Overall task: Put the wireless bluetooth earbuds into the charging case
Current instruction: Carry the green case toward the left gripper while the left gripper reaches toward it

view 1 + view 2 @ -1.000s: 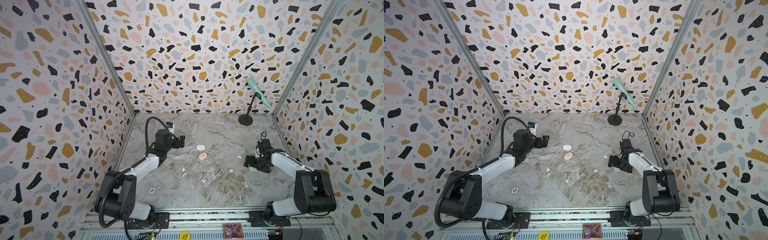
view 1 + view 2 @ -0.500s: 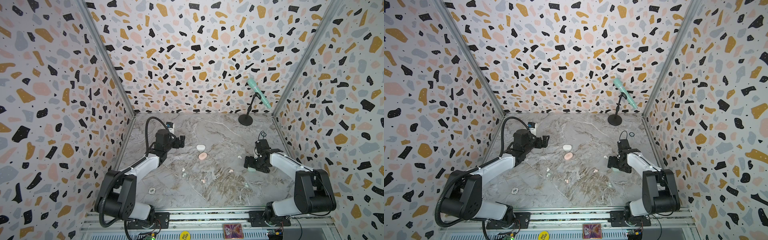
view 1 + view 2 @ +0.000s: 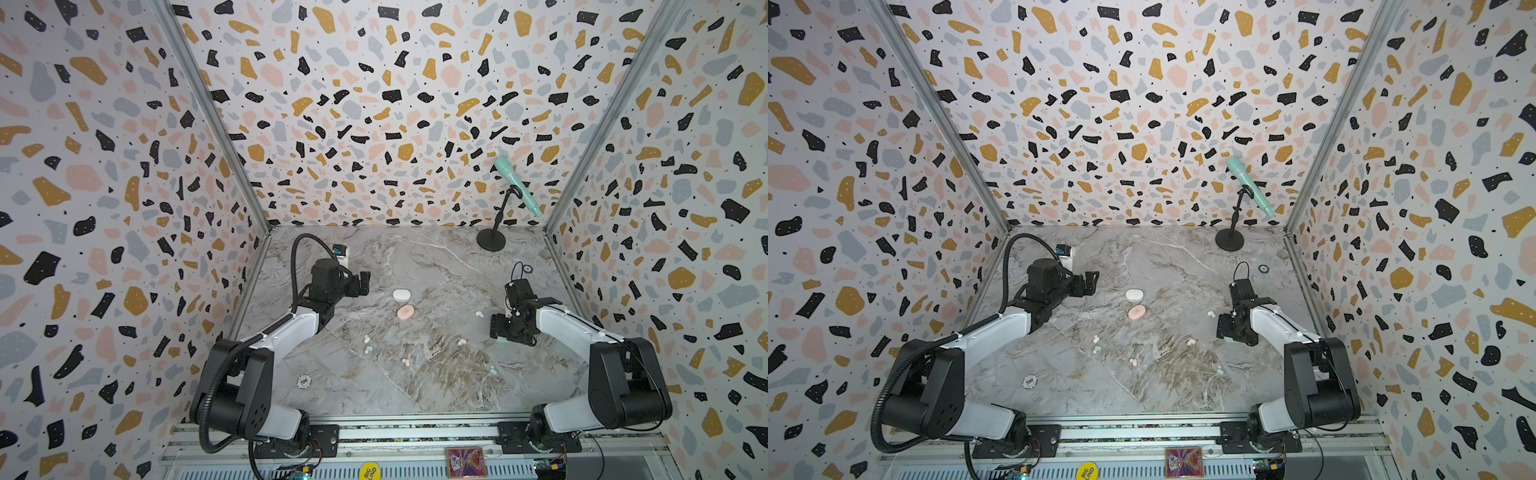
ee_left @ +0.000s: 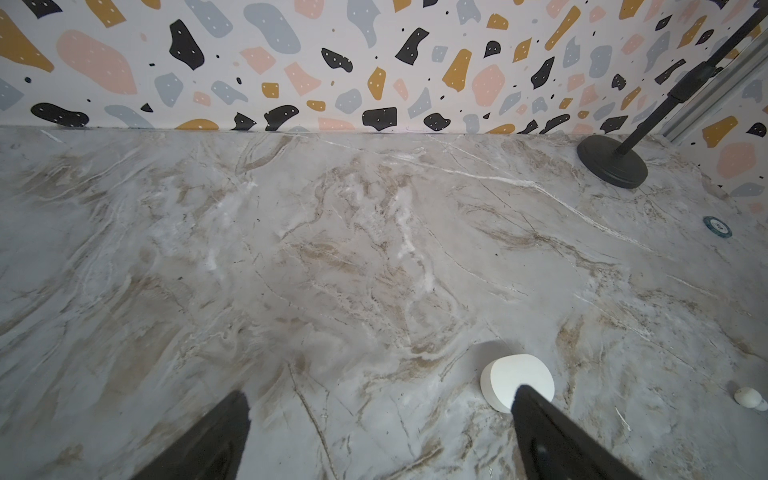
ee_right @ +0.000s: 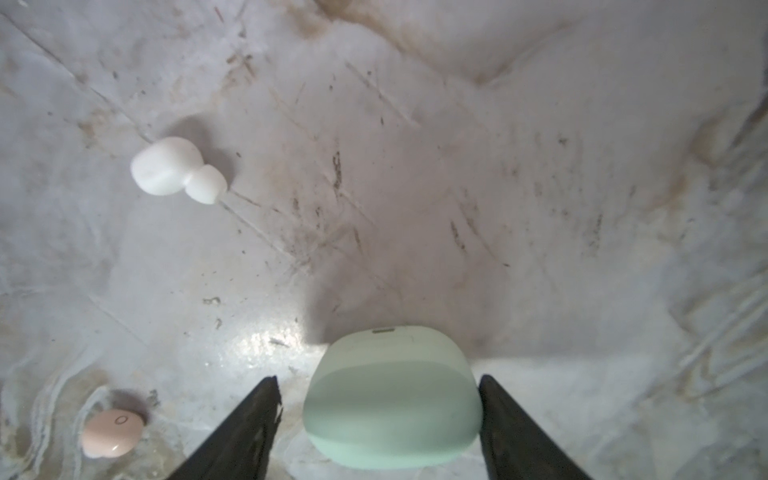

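Note:
My right gripper (image 5: 378, 379) points down over the mint green charging case (image 5: 390, 395) on the right of the table. Its jaws straddle the case, one finger at the case's side and a gap at the other, so it is open. A white earbud (image 5: 166, 170) and a pink earbud (image 5: 112, 432) lie just beyond it. My left gripper (image 4: 380, 392) hovers open and empty near the white case (image 4: 517, 374), with the pink case (image 3: 405, 311) beside that. Several more of the wireless bluetooth earbuds, among them a mint one (image 3: 367, 340) and a pink one (image 3: 406, 362), lie scattered mid-table.
A black microphone stand (image 3: 491, 240) with a mint microphone stands at the back right. One poker chip (image 3: 304, 381) lies at the front left and another (image 3: 528, 268) behind my right arm. Terrazzo walls close in three sides.
My right gripper's jaws have narrowed around the mint case and the arm has shifted slightly. The left arm has not moved.

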